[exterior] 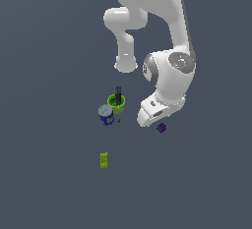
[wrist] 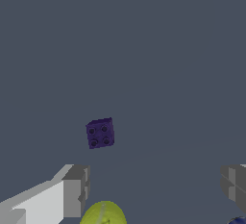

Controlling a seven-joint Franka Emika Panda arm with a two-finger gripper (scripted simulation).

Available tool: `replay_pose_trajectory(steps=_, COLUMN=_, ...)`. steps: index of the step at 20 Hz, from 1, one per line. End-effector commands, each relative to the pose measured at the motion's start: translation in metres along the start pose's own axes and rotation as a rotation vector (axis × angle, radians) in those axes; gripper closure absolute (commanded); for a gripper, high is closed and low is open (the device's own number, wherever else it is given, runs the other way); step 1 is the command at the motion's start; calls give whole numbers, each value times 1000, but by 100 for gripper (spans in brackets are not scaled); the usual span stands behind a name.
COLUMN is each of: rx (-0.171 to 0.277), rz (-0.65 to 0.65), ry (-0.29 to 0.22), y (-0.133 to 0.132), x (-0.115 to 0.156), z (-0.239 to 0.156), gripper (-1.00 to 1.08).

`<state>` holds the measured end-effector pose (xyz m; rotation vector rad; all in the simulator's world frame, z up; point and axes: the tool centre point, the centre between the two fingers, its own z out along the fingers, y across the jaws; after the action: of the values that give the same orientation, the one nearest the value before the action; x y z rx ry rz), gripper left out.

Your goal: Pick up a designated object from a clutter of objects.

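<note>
Gripper [wrist: 154, 189] with jaws spread wide, holding nothing; purple cube [wrist: 100, 133] lies on the floor clear of both fingers, at the exterior view's right of the green cup [exterior: 116, 103] and blue can [exterior: 106, 114]

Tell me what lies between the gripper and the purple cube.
Nothing: in the wrist view, only bare floor separates the open gripper from the purple cube; the yellow-green ball sits behind the fingertips.

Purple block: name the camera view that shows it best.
The wrist view. There the purple block sits unobstructed on the floor, its four top studs visible, beyond the open pincer. The exterior view shows it only as a tiny dark speck beside the arm's white hand.
</note>
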<state>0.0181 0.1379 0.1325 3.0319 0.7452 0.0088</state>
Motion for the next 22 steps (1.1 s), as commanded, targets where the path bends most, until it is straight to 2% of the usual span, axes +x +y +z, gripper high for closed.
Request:
replay_pose_trajectory(steps=1, rx=5, rz=-55, ry=1, y=-17, x=2, z=21, gripper=-92)
replay_pose_trajectory(steps=9, rx=19, rz=-149, ry=1, y=-47, x=2, z=57, gripper=-92)
replay_pose_trajectory(steps=16, rx=20, rz=-153, ry=-1, y=-49, x=1, z=61, gripper=-92)
replay_pose_trajectory(steps=22, rx=20, rz=-155, ry=0, y=-50, x=1, z=85, gripper=-92)
